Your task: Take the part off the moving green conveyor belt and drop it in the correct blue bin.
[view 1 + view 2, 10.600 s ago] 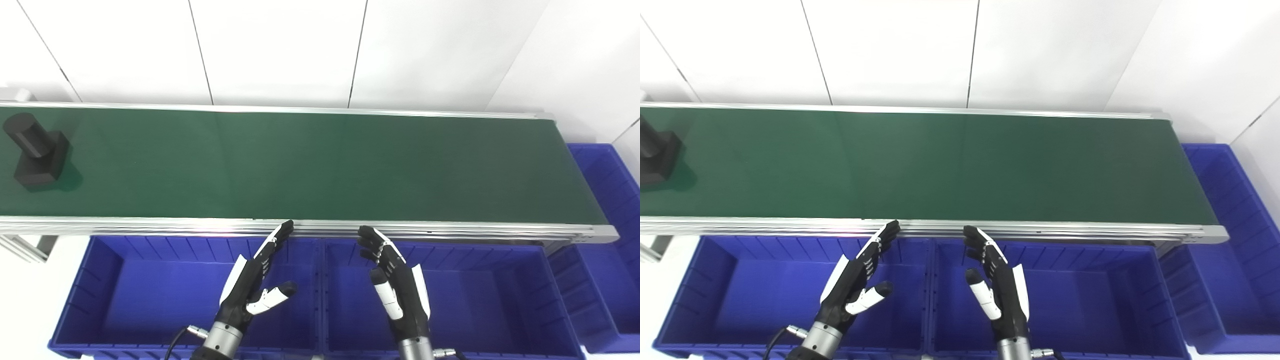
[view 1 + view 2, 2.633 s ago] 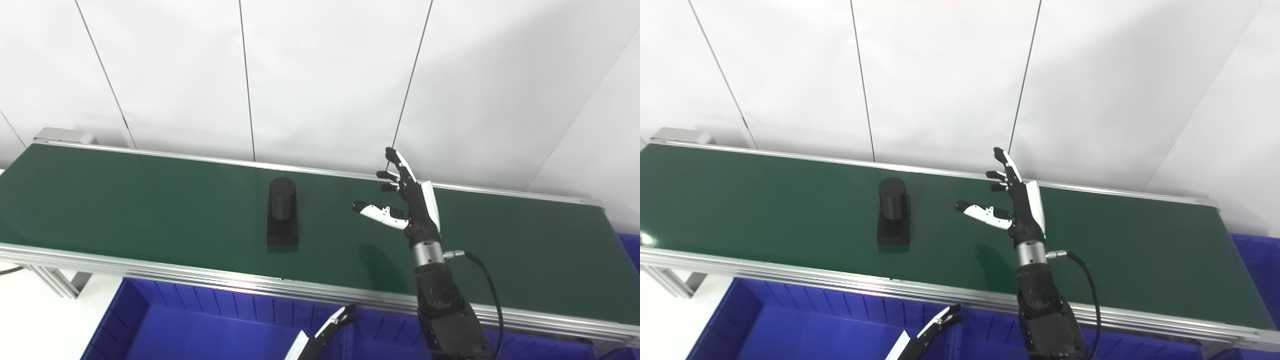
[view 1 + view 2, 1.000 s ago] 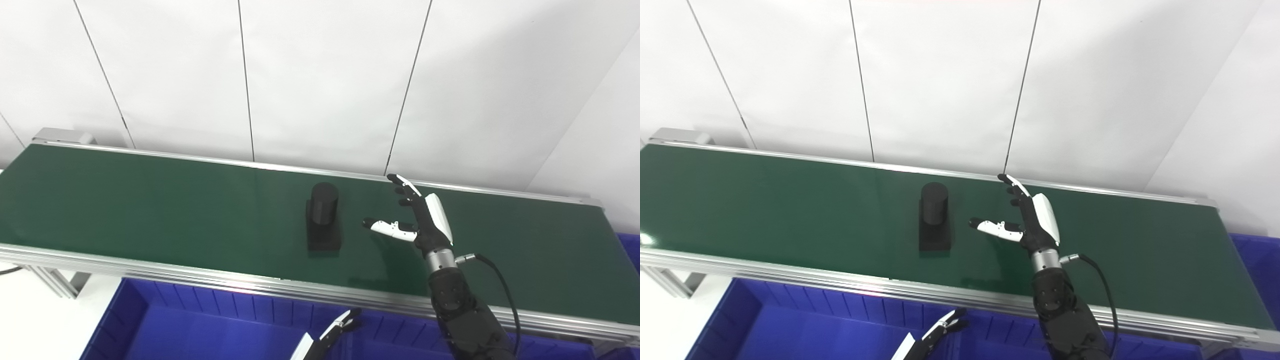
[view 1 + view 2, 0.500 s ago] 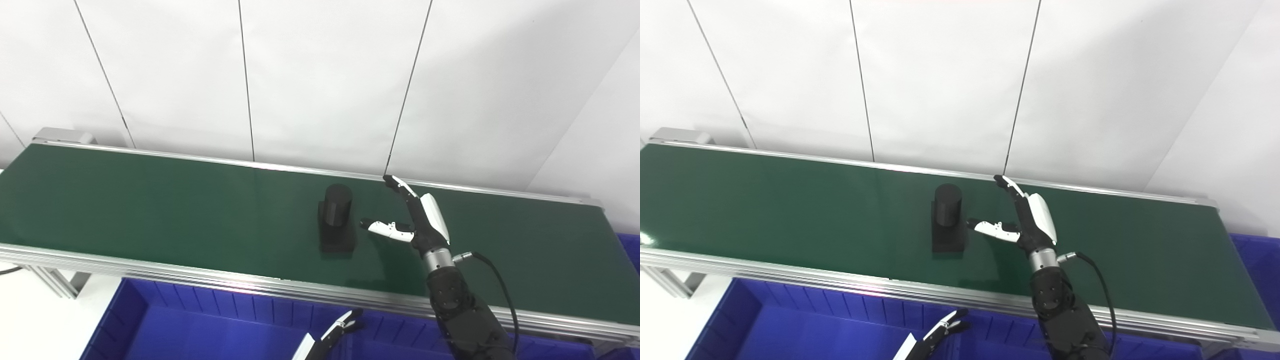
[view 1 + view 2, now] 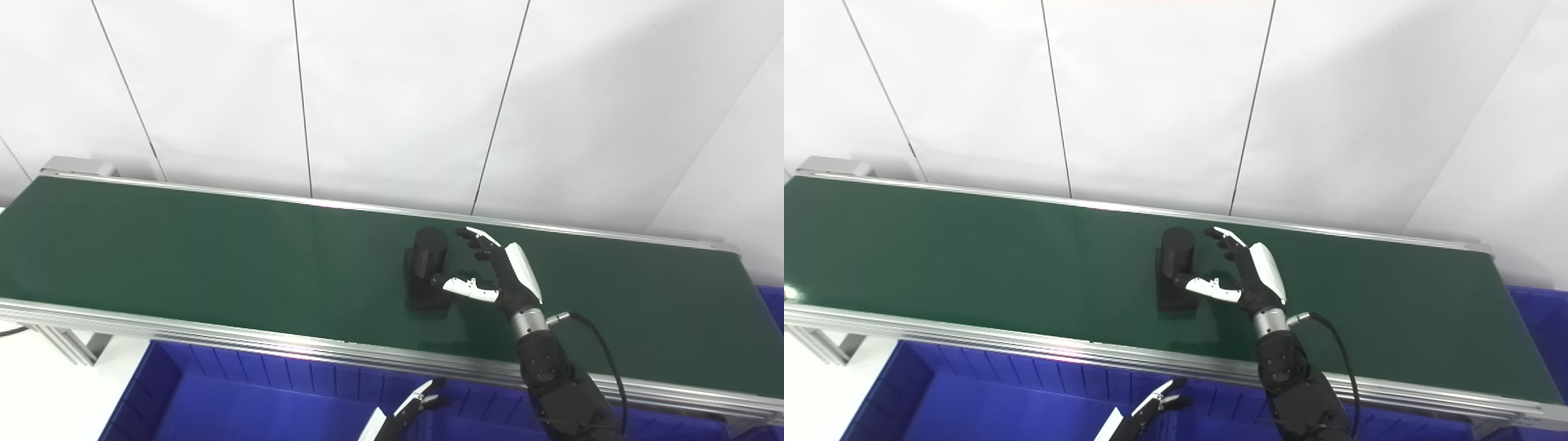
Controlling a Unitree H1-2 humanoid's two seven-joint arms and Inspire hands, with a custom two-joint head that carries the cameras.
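Note:
A black part (image 5: 425,267), an upright cylinder on a square base, stands on the green conveyor belt (image 5: 214,257) near its middle. My right hand (image 5: 499,275) is open just to the right of the part, fingers spread behind the cylinder and thumb reaching over the base, and nothing is gripped. Only the fingertips of my left hand (image 5: 416,405) show at the bottom edge, over a blue bin (image 5: 257,404); its fingers look apart and hold nothing.
Blue bins run along the front of the belt below its aluminium rail (image 5: 245,343), and another blue bin (image 5: 773,306) sits at the belt's right end. A white panel wall stands close behind the belt.
The part has travelled right along the belt up to my right hand. The right hand has lowered and leaned left, so its thumb and fingers now flank the part.

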